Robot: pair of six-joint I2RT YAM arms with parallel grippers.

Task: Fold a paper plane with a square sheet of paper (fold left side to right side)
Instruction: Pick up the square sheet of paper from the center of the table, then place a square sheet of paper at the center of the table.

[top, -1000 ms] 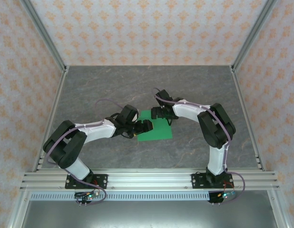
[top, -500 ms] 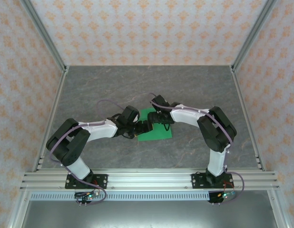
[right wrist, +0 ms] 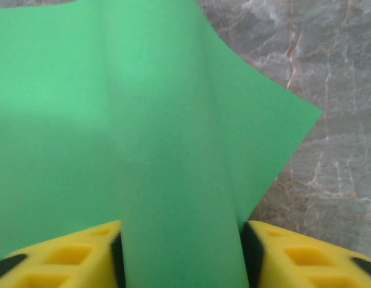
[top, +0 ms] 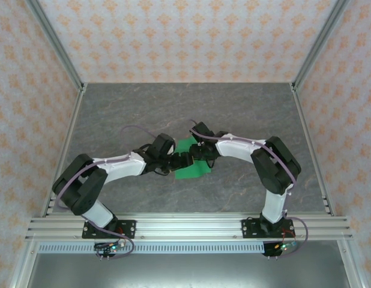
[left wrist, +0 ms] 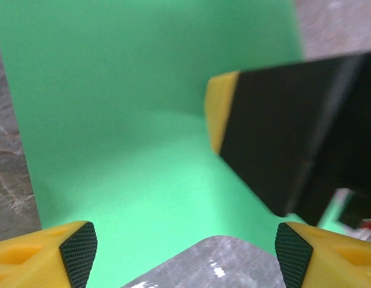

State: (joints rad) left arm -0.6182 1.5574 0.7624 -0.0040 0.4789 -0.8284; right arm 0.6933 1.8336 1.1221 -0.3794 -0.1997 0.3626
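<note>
You are working with one square sheet of paper (top: pixel 195 170), bright green, and it is lying on the grey table (top: pixel 245 114) between your two arms. Two sets of fingers are crowding over it. Your left fingers (left wrist: pixel 76 245) are hanging at the sheet's left side and your right fingers (right wrist: pixel 68 255) just right of its middle, so close together that they are nearly touching above the sheet. In the left wrist view, the two left fingers are standing wide apart and are holding nothing. The sheet is spreading out just ahead of them, with a small patch of bare table showing between them. One black finger with a yellow tip, belonging to your right arm, is sitting over the sheet's right part in that view; whether it is touching the paper you cannot tell. In the right wrist view, the two right fingers are closing on the sheet: one raised band of green is running up between them and meeting both pads. The rest of the sheet is spreading away beyond them, with one corner pointing off to the right over the table.
</note>
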